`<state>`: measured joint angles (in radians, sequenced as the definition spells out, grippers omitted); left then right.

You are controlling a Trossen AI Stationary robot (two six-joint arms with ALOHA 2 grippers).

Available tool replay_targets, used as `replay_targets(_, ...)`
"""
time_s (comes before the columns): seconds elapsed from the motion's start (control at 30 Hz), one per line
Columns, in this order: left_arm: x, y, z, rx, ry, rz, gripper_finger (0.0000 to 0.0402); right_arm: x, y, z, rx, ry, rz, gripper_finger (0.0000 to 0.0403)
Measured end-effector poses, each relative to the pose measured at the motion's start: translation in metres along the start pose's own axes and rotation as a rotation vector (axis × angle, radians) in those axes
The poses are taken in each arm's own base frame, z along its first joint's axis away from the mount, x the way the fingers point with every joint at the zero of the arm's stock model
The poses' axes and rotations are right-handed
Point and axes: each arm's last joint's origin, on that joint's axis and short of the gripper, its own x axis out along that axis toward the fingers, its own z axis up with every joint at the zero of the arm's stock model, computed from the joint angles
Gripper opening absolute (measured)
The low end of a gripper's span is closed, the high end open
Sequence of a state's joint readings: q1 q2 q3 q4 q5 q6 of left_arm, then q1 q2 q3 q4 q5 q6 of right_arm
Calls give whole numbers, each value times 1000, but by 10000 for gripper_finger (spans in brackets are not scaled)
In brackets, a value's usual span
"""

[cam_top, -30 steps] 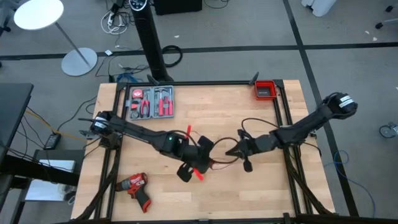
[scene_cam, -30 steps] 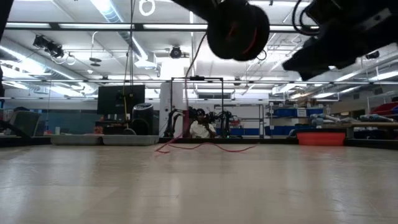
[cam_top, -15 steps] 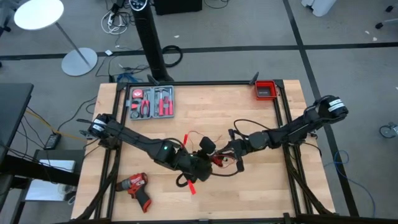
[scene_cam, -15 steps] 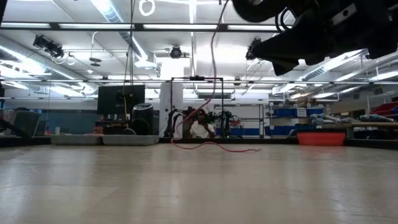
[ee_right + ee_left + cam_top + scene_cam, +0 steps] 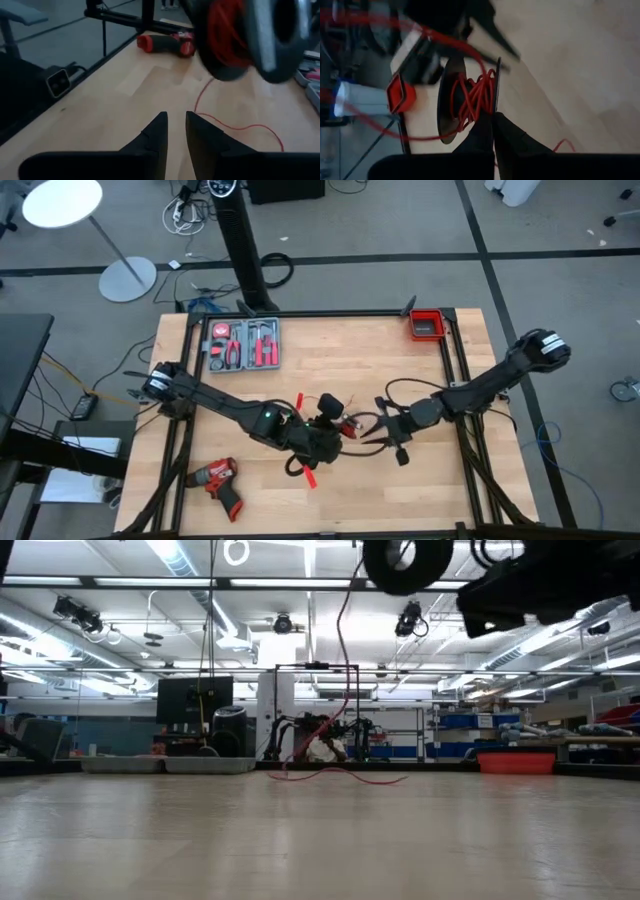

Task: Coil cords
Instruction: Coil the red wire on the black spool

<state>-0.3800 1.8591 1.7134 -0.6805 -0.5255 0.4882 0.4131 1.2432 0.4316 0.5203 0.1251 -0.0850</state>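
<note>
The thin bright red wire [image 5: 472, 100] sat wound on a black round spool [image 5: 451, 102], gripped by the left gripper [image 5: 325, 432] above the pale wooden tabletop [image 5: 350, 350]. The right gripper [image 5: 176, 131] stood narrowly parted, empty. A fluorescent-lit workshop lay beyond.

Setting: robotics lab or workshop. Evidence: framed wooden workbench [image 5: 330, 355], tool tray [image 5: 241, 345], ceiling strip lights [image 5: 175, 555], storage shelving [image 5: 470, 735].
</note>
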Motion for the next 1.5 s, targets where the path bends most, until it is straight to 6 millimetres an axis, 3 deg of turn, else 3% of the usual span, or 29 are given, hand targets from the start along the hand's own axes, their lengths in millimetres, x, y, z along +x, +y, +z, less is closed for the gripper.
replay_targets(0.3, 5, 7, -7, -10, 35, -5, 0, -20, 4, 31, 16, -155, -169, 66)
replay_targets(0.5, 6, 8, -9, -21, 42, -5, 0, -21, 8, 43, 6, -174, -184, 66)
replay_targets(0.87, 7, 8, -10, -58, 52, -7, 0, -26, 11, 38, 105, -105, -160, 64)
replay_targets(1.13, 8, 12, -9, -69, 34, 7, 0, -24, 11, 9, 169, 155, -219, 64)
replay_targets(1.37, 8, 12, -9, -73, 33, 7, 0, -24, 14, 10, 105, 159, -208, 67)
replay_targets(1.5, 8, 12, -9, -76, 33, 7, 0, -25, 15, 10, 84, 149, -288, 67)
